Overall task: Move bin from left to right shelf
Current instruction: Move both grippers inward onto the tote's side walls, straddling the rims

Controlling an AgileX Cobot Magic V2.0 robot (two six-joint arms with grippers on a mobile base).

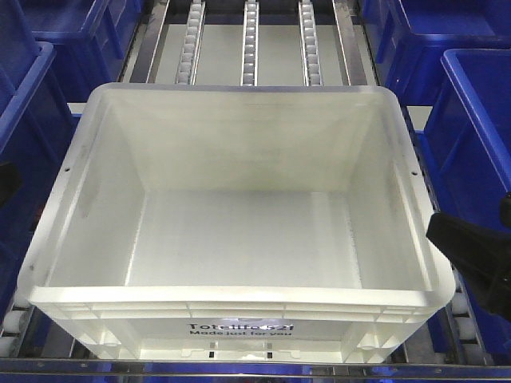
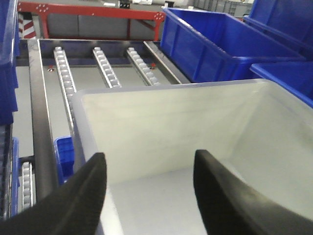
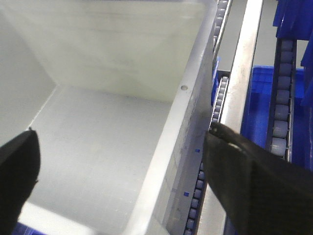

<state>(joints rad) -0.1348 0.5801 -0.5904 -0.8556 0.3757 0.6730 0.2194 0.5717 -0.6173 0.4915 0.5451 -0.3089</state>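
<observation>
The empty white rectangular plastic bin [image 1: 239,144] looks light, stiff and slick; best pinched at its side walls, which the left gripper [image 2: 149,156] and right gripper [image 3: 122,132] are still outside, open and holding nothing

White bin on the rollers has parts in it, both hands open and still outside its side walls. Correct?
Not quite. The white bin is empty; the exterior front-facing view shows its bare floor. The rest stands: it sits on the rollers, and the left hand and right hand are open, each still outside a side wall.
</observation>
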